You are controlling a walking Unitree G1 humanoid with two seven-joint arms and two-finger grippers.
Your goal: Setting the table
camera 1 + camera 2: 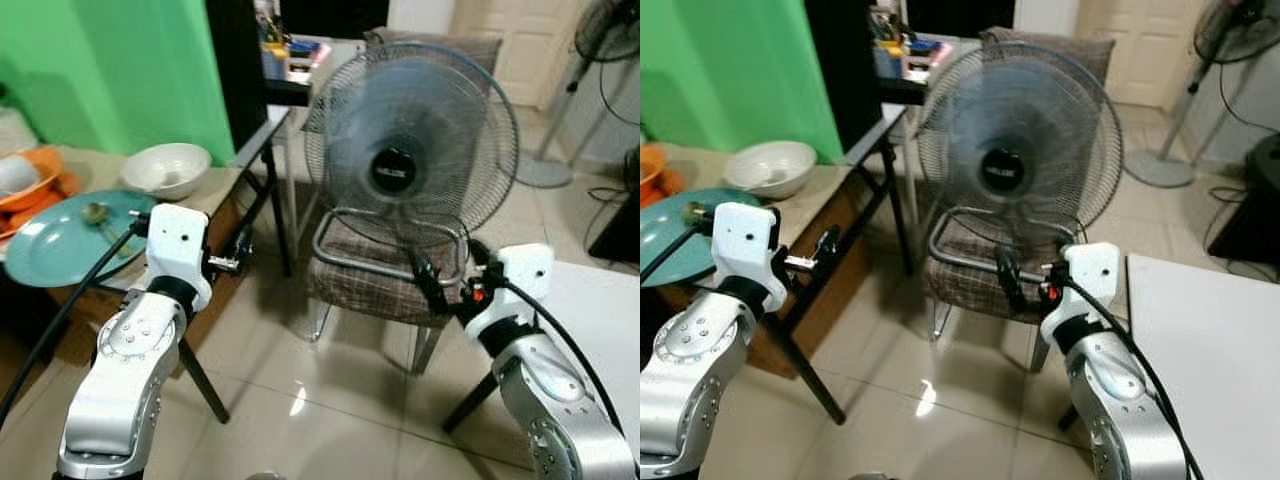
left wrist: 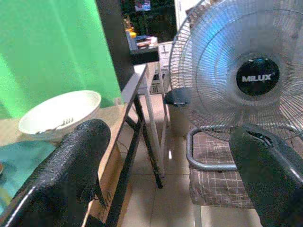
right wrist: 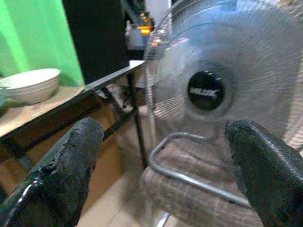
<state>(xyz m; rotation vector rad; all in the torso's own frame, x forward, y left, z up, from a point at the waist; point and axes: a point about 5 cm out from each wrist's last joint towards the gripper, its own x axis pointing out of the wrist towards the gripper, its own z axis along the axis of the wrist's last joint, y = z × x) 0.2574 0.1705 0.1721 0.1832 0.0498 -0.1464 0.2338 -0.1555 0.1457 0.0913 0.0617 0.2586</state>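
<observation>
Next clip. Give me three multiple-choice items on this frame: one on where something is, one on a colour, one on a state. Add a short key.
1. Where does the fan stand?
A. On the seat of the checked chair
B. On the floor beside the chair
C. On the wooden table

2. What colour is the plate on the wooden table?
A. Red
B. Teal
C. Black

3. How are the jaws of the left gripper and right gripper?
A. Both open, holding nothing
B. Left shut on a spoon
C. Right shut on the white bowl

Key: 1 A, the fan's base rests on the chair cushion. 2 B, the plate beside the white bowl is teal. 3 A, each wrist view shows two fingers spread wide with nothing between them.
</observation>
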